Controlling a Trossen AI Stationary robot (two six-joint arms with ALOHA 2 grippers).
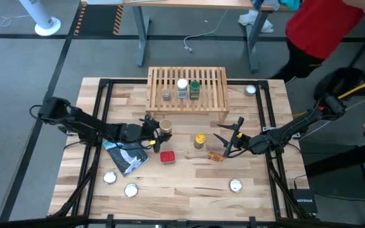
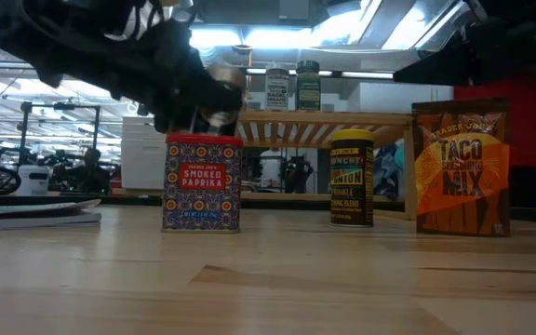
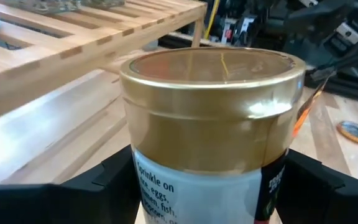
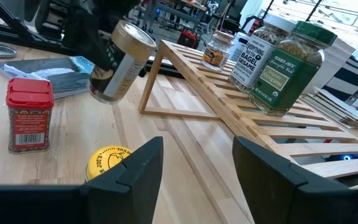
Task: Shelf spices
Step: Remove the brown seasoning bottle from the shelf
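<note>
Beside the shelf (image 1: 187, 88), left claw (image 1: 154, 131) grips tan-lidded jar (image 1: 165, 126).

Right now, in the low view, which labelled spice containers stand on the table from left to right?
Red smoked paprika tin → yellow-lidded jar → orange taco mix packet.

We saw grey floor (image 1: 30, 95) around the wooden table (image 1: 189, 180), a desk's metal legs (image 1: 141, 38) beyond it, and bright ceiling lights (image 2: 249, 37) above distant workshop clutter.
</note>
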